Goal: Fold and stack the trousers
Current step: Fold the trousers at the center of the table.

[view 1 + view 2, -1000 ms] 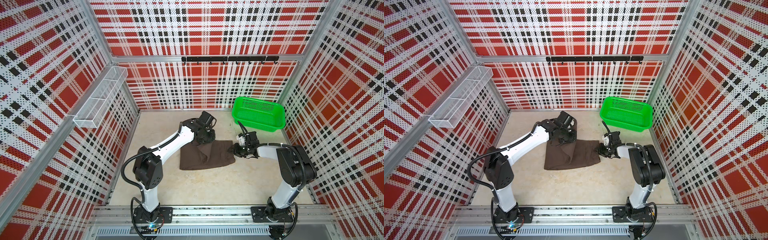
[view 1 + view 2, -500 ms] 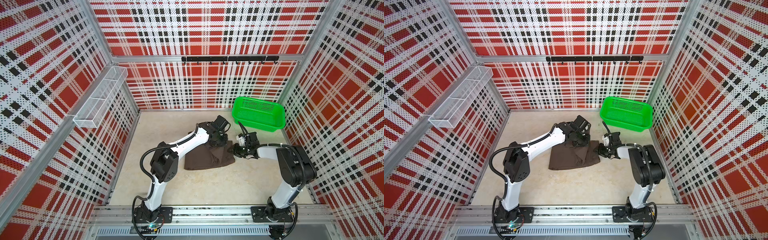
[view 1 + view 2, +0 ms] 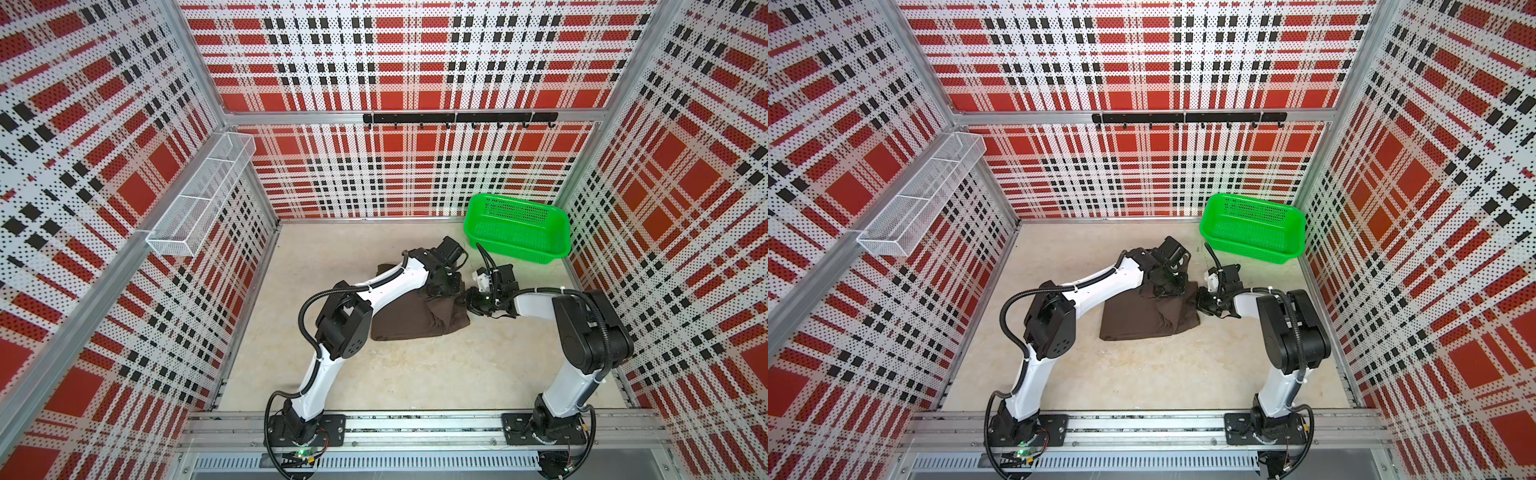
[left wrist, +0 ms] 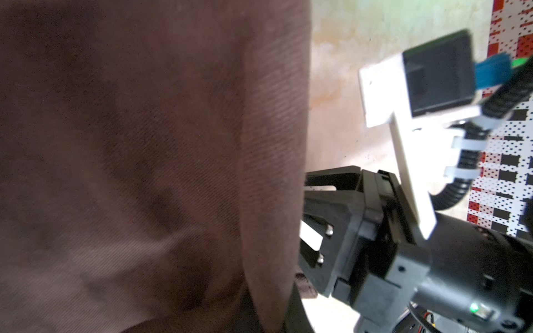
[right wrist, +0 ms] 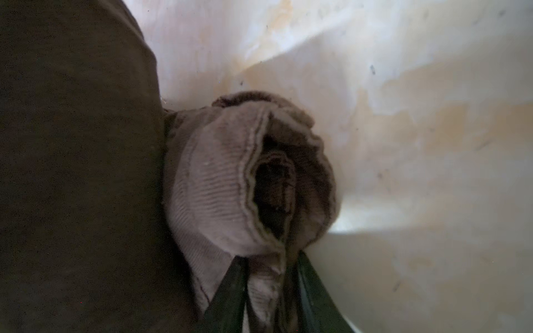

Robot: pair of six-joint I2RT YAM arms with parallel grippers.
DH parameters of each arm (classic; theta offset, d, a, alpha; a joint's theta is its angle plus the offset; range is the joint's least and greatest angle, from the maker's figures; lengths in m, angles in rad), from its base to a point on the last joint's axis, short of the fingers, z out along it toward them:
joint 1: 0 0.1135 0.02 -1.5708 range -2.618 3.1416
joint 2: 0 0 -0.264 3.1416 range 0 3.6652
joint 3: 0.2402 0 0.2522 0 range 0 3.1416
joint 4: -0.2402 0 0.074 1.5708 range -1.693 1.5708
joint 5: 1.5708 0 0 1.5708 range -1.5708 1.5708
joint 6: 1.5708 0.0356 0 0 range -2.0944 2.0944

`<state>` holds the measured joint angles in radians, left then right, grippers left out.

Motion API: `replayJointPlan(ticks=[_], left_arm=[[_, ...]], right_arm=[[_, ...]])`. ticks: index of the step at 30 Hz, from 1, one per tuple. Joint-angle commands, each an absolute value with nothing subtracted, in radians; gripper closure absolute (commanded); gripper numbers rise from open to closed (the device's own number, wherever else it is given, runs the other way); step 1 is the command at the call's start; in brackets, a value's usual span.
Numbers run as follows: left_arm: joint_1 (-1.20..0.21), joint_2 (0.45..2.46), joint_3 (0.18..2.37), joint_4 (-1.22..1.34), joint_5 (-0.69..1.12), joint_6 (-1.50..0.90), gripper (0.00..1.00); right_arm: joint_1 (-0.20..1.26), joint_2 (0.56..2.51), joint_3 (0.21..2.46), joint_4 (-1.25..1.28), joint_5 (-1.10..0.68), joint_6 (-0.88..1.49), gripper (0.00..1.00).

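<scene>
As left hand [image 3: 441,292] shifts right, trousers [image 3: 409,322] bunch

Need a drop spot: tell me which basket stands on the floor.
The green basket, in the far right corner; the white wire basket hangs high on the left wall.

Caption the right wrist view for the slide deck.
Right wrist view: right hand pinches a bunched, stitched edge of the dark brown trousers over the beige floor.
</scene>
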<state>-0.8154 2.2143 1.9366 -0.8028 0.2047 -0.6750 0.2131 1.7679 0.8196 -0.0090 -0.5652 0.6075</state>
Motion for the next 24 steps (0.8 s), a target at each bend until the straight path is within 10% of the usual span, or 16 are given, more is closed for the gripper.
replayJointPlan(ticks=[1, 5, 13, 24], left_arm=[[-0.837, 2.226, 1.973, -0.779, 0.247, -0.679, 1.00], [-0.837, 2.229, 1.976, -0.779, 0.246, -0.684, 0.93], [-0.821, 2.159, 2.000, -0.779, 0.217, -0.683, 0.46], [-0.729, 1.939, 1.736, -0.675, 0.192, -0.678, 0.40]], right_arm=[[0.224, 1.776, 0.812, -0.015, -0.586, 0.604, 0.69], [0.224, 1.774, 0.811, -0.012, -0.587, 0.608, 0.69], [0.220, 1.533, 0.787, -0.114, -0.301, 0.586, 0.50], [0.264, 1.385, 0.984, -0.344, -0.266, 0.480, 0.54]])
